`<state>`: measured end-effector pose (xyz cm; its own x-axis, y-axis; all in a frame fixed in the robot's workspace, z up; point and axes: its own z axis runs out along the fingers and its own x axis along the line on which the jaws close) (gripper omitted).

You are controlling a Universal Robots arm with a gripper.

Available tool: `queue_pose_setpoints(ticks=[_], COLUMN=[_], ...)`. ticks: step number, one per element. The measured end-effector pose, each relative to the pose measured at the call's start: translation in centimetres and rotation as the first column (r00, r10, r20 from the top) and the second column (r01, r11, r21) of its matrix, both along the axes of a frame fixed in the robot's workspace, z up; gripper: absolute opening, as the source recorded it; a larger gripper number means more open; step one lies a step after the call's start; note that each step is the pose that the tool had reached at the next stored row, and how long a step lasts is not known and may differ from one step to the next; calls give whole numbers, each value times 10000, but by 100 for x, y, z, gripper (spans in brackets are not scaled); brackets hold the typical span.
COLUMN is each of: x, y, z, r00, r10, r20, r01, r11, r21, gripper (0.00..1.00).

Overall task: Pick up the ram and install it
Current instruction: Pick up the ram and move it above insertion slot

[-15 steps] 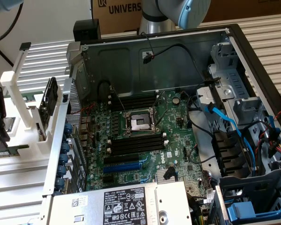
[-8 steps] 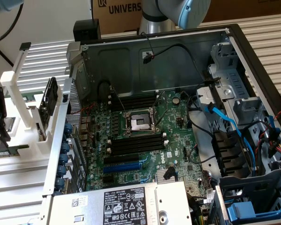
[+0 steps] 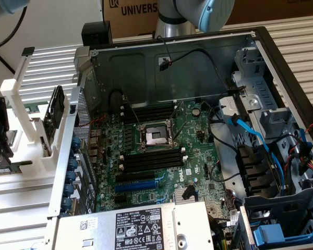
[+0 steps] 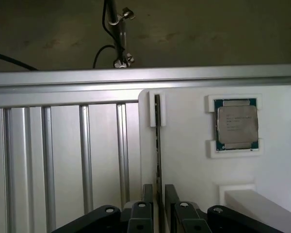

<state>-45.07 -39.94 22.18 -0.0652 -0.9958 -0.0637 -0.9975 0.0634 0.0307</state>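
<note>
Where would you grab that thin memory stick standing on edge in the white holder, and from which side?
By its two flat faces, coming straight onto the exposed long edge. The memory stick stands edge-on in the white holder, blade-thin, so only the broad faces give purchase. The open pincer straddles it that way.

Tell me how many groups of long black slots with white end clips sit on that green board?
2. One group lies above the square socket in the exterior view; the other group lies just below it. More may be hidden.

Matt white plastic holder (image 4: 184, 165)
</note>
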Motion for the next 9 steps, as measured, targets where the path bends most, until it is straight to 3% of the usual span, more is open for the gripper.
queue_pose_setpoints(ticks=[9], x=[0], y=[17], z=[-12], r00=[10000], r10=[4], r20=[3], r01=[-4], r11=[10000], r21=[-4], gripper=[24])
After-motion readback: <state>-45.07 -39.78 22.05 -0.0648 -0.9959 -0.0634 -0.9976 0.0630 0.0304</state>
